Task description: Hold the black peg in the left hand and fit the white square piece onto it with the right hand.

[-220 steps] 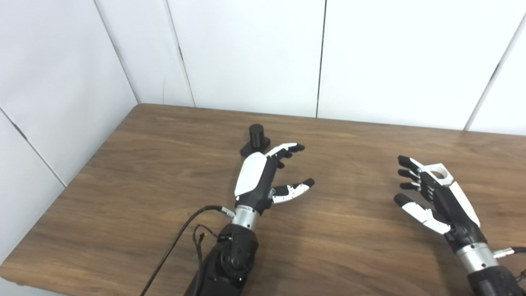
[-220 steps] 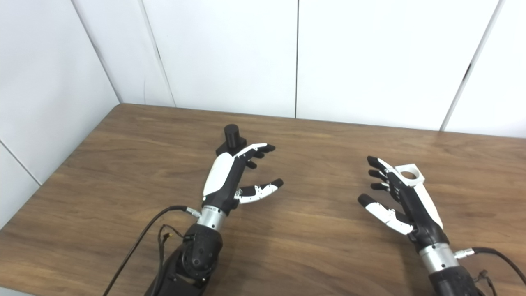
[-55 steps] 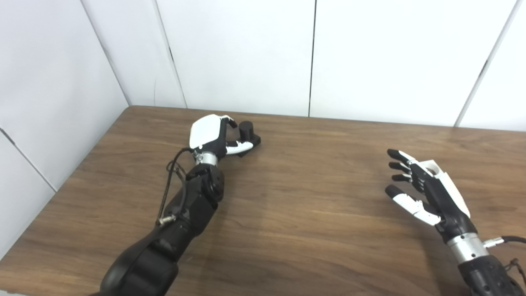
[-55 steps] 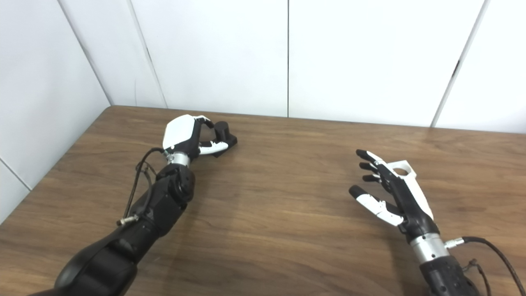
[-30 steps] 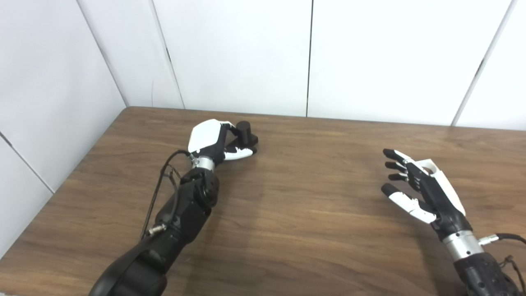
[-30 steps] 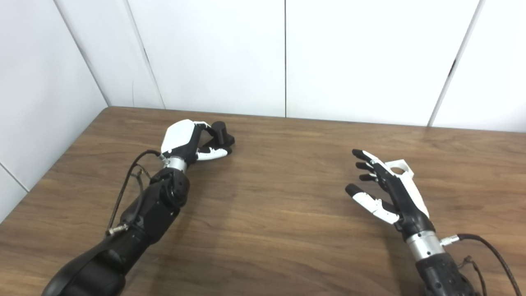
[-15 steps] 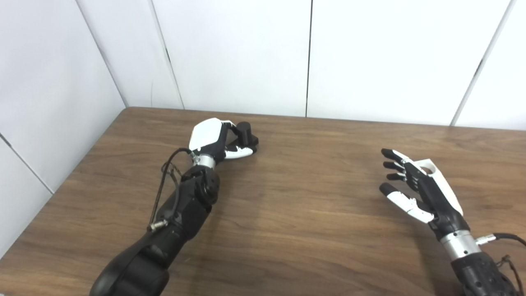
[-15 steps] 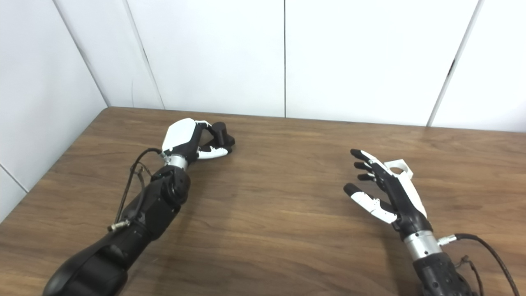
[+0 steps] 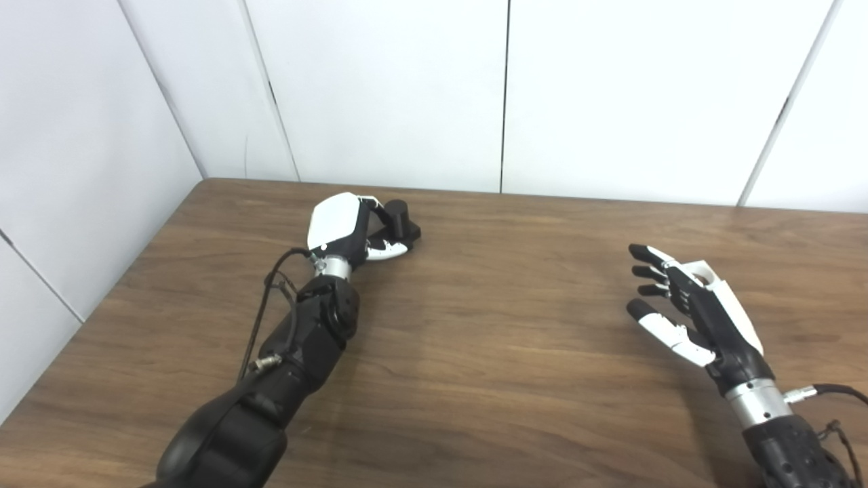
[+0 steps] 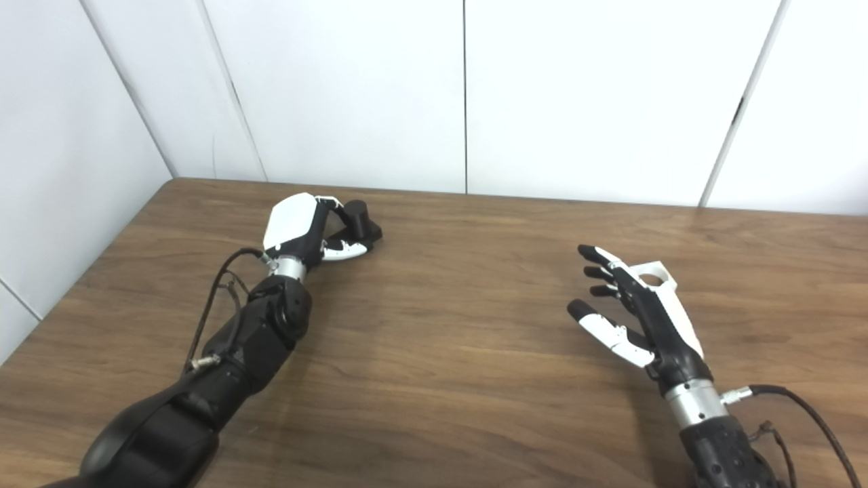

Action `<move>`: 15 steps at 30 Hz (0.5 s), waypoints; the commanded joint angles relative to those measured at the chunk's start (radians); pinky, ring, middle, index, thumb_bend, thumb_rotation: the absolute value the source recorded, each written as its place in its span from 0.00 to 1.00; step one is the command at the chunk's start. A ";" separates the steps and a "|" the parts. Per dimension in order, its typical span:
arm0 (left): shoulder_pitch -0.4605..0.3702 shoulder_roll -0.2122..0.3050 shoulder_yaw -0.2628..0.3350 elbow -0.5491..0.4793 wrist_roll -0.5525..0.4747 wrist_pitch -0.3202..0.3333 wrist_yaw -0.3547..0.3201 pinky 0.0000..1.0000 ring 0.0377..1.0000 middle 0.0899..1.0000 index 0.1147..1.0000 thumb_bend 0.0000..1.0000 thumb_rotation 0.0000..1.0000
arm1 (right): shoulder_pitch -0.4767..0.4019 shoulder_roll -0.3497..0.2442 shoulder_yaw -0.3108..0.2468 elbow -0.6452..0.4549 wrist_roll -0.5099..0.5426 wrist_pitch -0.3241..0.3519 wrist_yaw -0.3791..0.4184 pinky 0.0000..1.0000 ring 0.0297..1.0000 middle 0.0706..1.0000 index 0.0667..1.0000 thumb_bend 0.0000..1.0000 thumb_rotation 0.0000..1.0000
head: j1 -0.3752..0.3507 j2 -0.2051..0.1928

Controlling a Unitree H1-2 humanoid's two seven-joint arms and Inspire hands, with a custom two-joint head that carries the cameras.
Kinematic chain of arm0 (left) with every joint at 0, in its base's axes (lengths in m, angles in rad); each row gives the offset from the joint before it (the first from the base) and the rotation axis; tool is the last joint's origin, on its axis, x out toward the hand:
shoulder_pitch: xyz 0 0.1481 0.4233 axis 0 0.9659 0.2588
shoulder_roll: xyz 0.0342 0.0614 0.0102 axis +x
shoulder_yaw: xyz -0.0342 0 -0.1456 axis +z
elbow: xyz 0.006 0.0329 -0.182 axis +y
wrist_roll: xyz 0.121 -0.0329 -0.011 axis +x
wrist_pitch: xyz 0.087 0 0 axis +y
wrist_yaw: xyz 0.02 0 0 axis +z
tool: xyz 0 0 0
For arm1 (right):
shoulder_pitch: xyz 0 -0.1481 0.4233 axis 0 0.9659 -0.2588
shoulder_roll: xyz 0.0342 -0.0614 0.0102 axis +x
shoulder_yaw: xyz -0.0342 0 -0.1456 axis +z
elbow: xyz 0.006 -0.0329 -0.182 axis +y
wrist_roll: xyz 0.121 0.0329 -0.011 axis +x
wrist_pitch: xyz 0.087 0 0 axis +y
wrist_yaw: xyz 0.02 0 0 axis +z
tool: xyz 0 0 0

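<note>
The black peg (image 9: 399, 215), a short cylinder on a flat black base, is at the far left-centre of the wooden table (image 9: 488, 359). My left hand (image 9: 346, 227) reaches out to it, with fingers curled round the cylinder and the thumb along the base. The base is still at table level. My right hand (image 9: 685, 305) hovers open, palm to the left, over the table's right side. The white square piece (image 10: 656, 276), with a round hole, lies on the table just behind its fingers, partly hidden.
White wall panels (image 9: 407, 88) stand right behind the table's far edge and along its left side. A loose cable (image 9: 261, 325) hangs beside my left forearm. Another cable (image 10: 807, 407) runs from my right wrist.
My left hand has gone forward from mid-table to the peg and closed its fingers on it. In the last second it only tightened. The view has shifted a little. The right hand stays open.
</note>
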 commanded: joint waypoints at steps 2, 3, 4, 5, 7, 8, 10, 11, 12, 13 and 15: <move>0.014 -0.023 -0.024 0.062 -0.010 0.009 -0.055 0.67 0.75 0.74 0.42 0.51 0.08 | -0.026 -0.002 -0.011 -0.040 0.007 -0.016 -0.017 0.75 0.84 0.89 0.86 0.64 0.75 | 0.000 0.001; 0.013 -0.022 -0.027 0.067 -0.014 0.004 -0.052 0.67 0.75 0.74 0.42 0.51 0.08 | -0.026 -0.002 -0.011 -0.040 0.005 -0.019 -0.019 0.75 0.84 0.89 0.86 0.64 0.75 | 0.000 0.002; 0.012 -0.022 -0.029 0.070 -0.018 0.000 -0.050 0.65 0.75 0.74 0.42 0.51 0.08 | -0.026 -0.002 -0.011 -0.040 0.004 -0.022 -0.020 0.75 0.84 0.89 0.85 0.64 0.75 | 0.000 0.002; 0.012 -0.021 -0.031 0.071 -0.022 -0.001 -0.052 0.64 0.74 0.74 0.42 0.51 0.08 | -0.026 -0.002 -0.011 -0.041 0.004 -0.022 -0.020 0.74 0.84 0.88 0.85 0.64 0.75 | 0.001 0.002; 0.013 -0.021 -0.032 0.069 -0.032 -0.002 -0.060 0.64 0.74 0.74 0.42 0.51 0.08 | -0.025 -0.002 -0.012 -0.043 0.005 -0.020 -0.020 0.75 0.84 0.89 0.86 0.63 0.74 | 0.000 0.004; 0.014 -0.020 -0.033 0.067 -0.037 -0.004 -0.063 0.64 0.75 0.74 0.42 0.51 0.08 | -0.025 -0.002 -0.012 -0.044 0.005 -0.020 -0.021 0.75 0.84 0.89 0.86 0.63 0.75 | -0.001 0.004; 0.016 -0.018 -0.035 0.064 -0.043 -0.004 -0.070 0.64 0.74 0.74 0.42 0.51 0.08 | -0.025 -0.002 -0.013 -0.039 0.004 -0.028 -0.024 0.75 0.84 0.89 0.86 0.63 0.75 | -0.002 0.004; 0.017 -0.018 -0.036 0.061 -0.046 -0.003 -0.074 0.64 0.75 0.74 0.42 0.51 0.08 | -0.026 -0.003 -0.014 -0.038 0.003 -0.030 -0.025 0.74 0.84 0.88 0.86 0.63 0.75 | -0.004 0.004; 0.019 -0.018 -0.036 0.056 -0.050 -0.001 -0.080 0.65 0.75 0.74 0.42 0.51 0.08 | -0.025 -0.003 -0.014 -0.038 0.003 -0.031 -0.026 0.74 0.84 0.88 0.86 0.63 0.75 | -0.007 0.005; 0.022 -0.018 -0.036 0.051 -0.055 -0.001 -0.086 0.65 0.75 0.74 0.42 0.51 0.08 | -0.025 -0.003 -0.014 -0.039 0.003 -0.031 -0.026 0.74 0.84 0.88 0.86 0.63 0.75 | -0.013 0.006; 0.028 -0.017 -0.041 0.031 -0.062 0.003 -0.106 0.65 0.76 0.75 0.42 0.51 0.08 | -0.025 -0.004 -0.015 -0.041 0.005 -0.029 -0.025 0.74 0.84 0.89 0.86 0.63 0.75 | -0.020 0.008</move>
